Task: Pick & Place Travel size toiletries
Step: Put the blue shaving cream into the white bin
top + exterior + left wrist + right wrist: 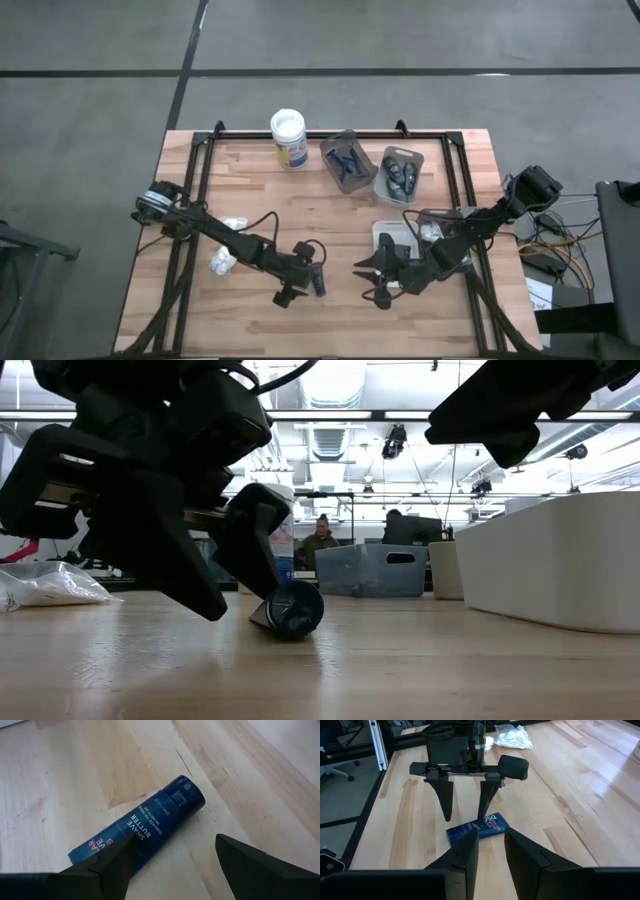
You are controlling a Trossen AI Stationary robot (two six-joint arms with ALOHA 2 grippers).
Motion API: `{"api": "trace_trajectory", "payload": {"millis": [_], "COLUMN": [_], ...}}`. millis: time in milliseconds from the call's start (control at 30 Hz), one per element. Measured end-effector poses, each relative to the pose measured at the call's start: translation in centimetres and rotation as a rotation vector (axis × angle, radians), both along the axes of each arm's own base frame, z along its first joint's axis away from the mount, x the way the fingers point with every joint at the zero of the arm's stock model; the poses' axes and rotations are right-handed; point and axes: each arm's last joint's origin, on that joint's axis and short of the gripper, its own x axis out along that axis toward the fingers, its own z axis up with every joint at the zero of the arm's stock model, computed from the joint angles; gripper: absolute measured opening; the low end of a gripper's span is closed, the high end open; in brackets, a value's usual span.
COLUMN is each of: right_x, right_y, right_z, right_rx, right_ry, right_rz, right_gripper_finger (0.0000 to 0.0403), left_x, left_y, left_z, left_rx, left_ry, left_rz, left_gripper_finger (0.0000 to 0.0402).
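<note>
We see the dark blue tube (137, 827) lying flat on the wooden table (250, 180), near its front edge and about midway along it. The left gripper (301, 281) hangs over it with fingers spread wide, one finger (487, 798) coming down just beside or onto the tube's printed end; whether they touch we cannot tell. The tube is partly between the two fingers. The right gripper (372, 282) faces it from the right, well apart, its fingers (462, 857) nearly together and holding nothing. A white packet (222, 262) lies toward the left edge.
</note>
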Motion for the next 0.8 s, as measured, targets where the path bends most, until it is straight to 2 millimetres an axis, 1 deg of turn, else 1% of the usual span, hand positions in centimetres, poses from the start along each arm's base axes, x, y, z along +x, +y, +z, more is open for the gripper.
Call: {"api": "trace_trajectory", "payload": {"millis": [300,467,533,600,700,800], "right_x": [0.2,0.2,0.2,0.2,0.2,0.2], "right_y": [0.1,0.1,0.2,0.2,0.2,0.2], "right_z": [0.4,0.4,0.5,0.5,0.5,0.5], "right_rx": [0.034,0.039,0.042,0.047,0.048,0.048], "right_ry": [-0.042,-0.044,-0.046,-0.041,-0.041,-0.041], "right_rz": [-0.003,-0.005,-0.003,0.011,0.013,0.013], "right_gripper_finger": [0.0120,0.0132,0.0136,0.0141,0.0146,0.0151], "left_x": [0.0,0.1,0.3,0.6,1.2,1.3], "left_y": [0.0,-0.3,-0.8,-1.5,-2.4,-2.6], "left_z": [0.0,0.2,0.6,1.3,2.9,3.2], "left_rx": [-0.036,-0.124,-0.159,-0.155,-0.074,0.034], "left_ry": [0.008,0.017,0.010,-0.023,-0.137,-0.200], "left_rz": [0.049,0.099,0.067,-0.004,-0.136,-0.237], "left_gripper_finger": [0.0277,0.0263,0.0253,0.0243,0.0230,0.0223]}}
